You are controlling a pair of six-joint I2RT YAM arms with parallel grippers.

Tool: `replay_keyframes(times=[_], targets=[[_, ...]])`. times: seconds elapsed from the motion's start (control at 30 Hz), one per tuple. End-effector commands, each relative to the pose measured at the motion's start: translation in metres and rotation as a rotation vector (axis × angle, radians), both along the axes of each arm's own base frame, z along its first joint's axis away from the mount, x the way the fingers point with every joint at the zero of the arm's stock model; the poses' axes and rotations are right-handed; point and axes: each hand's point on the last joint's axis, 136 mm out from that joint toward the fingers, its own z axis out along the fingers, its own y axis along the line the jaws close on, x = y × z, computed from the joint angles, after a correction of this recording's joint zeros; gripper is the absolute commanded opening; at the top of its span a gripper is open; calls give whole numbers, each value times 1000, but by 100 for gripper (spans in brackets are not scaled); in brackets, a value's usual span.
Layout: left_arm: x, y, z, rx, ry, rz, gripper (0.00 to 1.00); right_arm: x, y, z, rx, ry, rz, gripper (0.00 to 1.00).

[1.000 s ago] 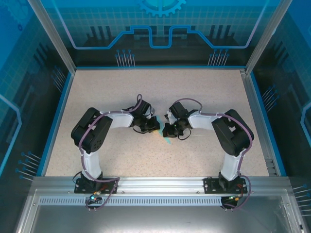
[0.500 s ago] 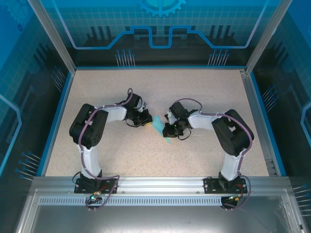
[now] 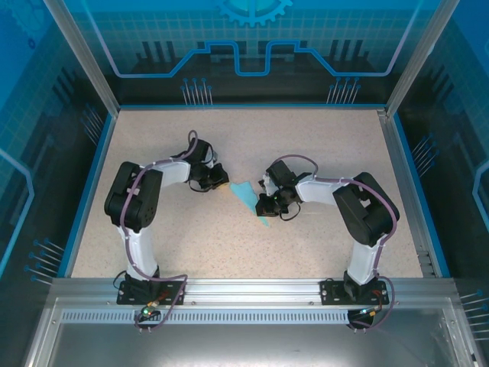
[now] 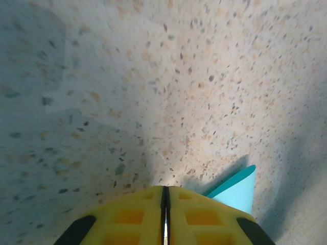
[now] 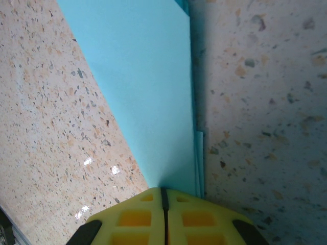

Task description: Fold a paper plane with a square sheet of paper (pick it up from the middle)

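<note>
The folded cyan paper [image 3: 245,195] lies flat, its long axis running straight ahead of the closed right claw [image 5: 164,192], which touches its near end; its far corner lies just right of the slightly open, empty left claw [image 4: 164,190].

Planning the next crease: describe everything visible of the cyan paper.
The cyan paper is thin, matte, folded to a narrow wedge with layered edges along one side. It lies flat on the speckled table, mid-workspace. The shut right gripper sits over its narrow end; the slightly open left gripper is beside its wide corner, contact unclear.
</note>
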Motion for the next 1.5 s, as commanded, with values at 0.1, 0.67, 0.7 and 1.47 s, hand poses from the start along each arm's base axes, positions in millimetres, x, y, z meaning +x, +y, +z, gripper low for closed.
replay_keyframes(times=[0.1,0.67,0.7,1.47], targets=[[-18,-21,46,-106,-80,-50,12,-72,-83,-64,-398,242,-6,7],[-54,-74,-10,-60,43,-175,10,-40,-38,-15,-178,154,-6,9],[-55,-72,-13,-51,51,-172,10,-36,-33,-9,-161,140,-4,9],[-66,-52,-47,83,185,-124,7,-2,5,-1,-117,72,70,10]])
